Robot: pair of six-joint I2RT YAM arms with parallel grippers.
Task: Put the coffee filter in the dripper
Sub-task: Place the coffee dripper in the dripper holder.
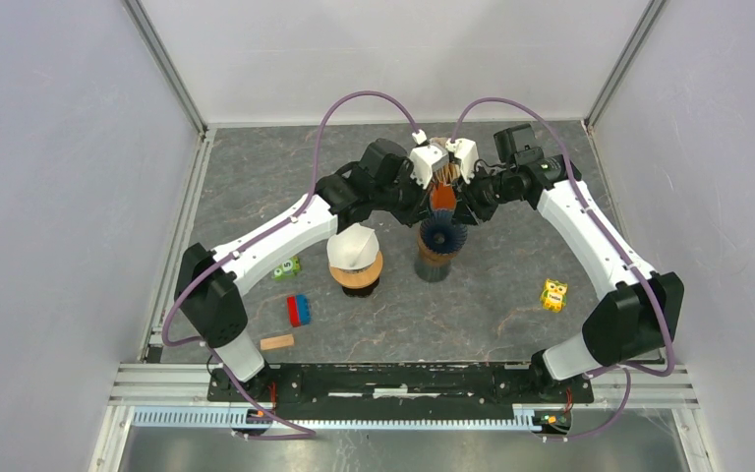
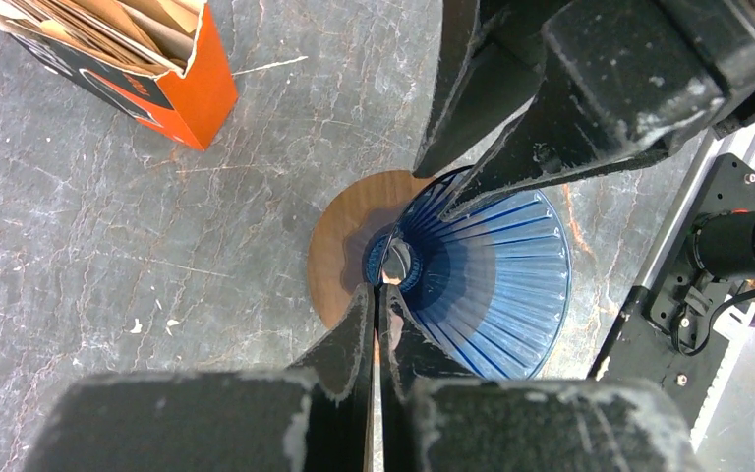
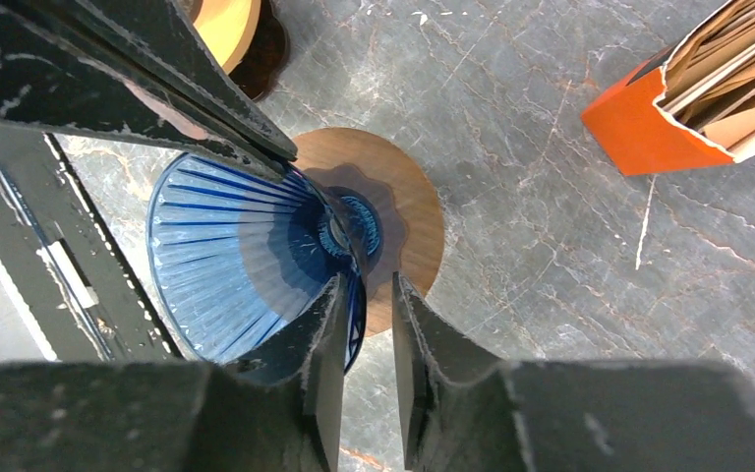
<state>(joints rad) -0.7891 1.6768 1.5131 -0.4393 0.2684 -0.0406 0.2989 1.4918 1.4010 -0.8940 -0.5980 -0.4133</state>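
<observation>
Eyes on the dripper (image 1: pixel 441 236): a blue, see-through ribbed cone, wide mouth up, sitting on a round wooden disc (image 2: pixel 349 231) at mid-table, and from both wrist views you look straight down its ribs to the dark throat at the bottom, with nothing lying inside. The filters (image 2: pixel 108 25) are brown paper, packed on edge in an open orange box (image 1: pixel 441 197) standing just behind the dripper, on the side away from the arm bases, with bare table between box and disc. Both arms reach in over the dripper from either side and meet above it. The left gripper (image 2: pixel 377 295) is squeezed fully closed, its two black fingers pressed together with only a hairline slit, tips hanging over the cone near the throat; whether any paper is pinched in that slit, I cannot tell. The right gripper (image 3: pixel 366 290) is parted just a little, a narrow gap showing the wooden disc through it and nothing between the fingers; one finger overlaps the cone's rim in its own camera, though contact isn't clear. Left of the dripper stands a white cone (image 1: pixel 354 246) on a wooden ring. Nearer the bases than the dripper lie a green block (image 1: pixel 288 267), a blue-and-red block (image 1: pixel 299 310), a wooden block (image 1: pixel 276 342) and, on the right, a yellow toy (image 1: pixel 553 294).
</observation>
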